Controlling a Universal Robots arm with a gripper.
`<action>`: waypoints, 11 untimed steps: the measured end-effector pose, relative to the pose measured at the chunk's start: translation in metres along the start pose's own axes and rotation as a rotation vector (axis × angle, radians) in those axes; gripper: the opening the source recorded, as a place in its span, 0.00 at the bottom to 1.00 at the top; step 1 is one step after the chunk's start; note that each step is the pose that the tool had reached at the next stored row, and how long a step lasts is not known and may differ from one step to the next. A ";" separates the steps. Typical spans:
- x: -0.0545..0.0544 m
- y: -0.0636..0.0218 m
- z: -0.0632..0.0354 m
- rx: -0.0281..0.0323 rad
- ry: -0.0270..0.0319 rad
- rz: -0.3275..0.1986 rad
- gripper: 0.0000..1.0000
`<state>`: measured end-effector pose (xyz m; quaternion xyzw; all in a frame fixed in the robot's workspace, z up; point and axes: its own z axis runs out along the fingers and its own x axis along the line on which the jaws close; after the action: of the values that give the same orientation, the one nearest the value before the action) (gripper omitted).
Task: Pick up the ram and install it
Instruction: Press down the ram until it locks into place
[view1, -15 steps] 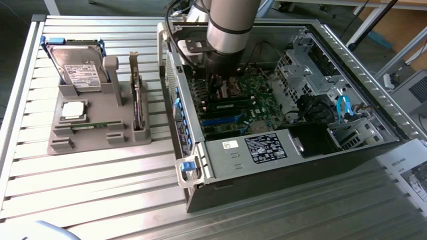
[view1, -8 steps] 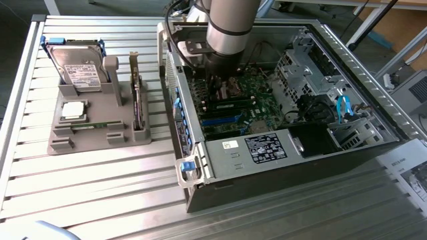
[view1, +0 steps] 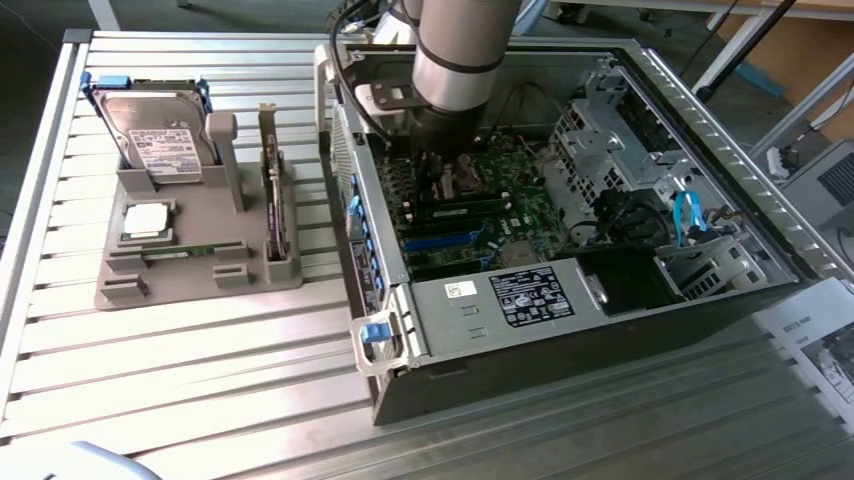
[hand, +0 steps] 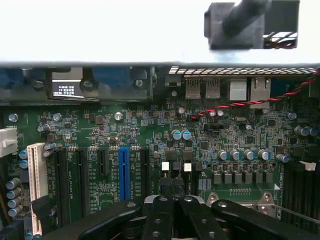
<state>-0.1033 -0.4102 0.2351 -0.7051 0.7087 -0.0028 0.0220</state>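
In the exterior view we see the long, thin green ram stick (view1: 178, 251) lying flat in the grey plastic parts holder (view1: 167, 290) on the slatted metal bench (view1: 200, 380), its long axis running across from the exterior view's left to its right, just beside the square silver processor chip (view1: 147, 222). The grey robot arm (view1: 461, 60) reaches down into the open black computer case (view1: 747, 300), well apart from that stick.

In the wrist view our black pincer (hand: 172, 186) has its fingertips pressed together, pinching nothing, poised above the green motherboard (hand: 150, 130) near the blue slot (hand: 123, 172).
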 end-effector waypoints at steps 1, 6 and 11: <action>0.000 0.0000 0.0004 0.0000 0.0000 0.000 0.10; 0.000 0.0001 0.0020 -0.0005 0.0006 0.000 0.10; 0.000 0.0001 0.0030 -0.0003 0.0005 0.000 0.10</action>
<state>-0.1033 -0.4103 0.2321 -0.7051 0.7088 -0.0028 0.0217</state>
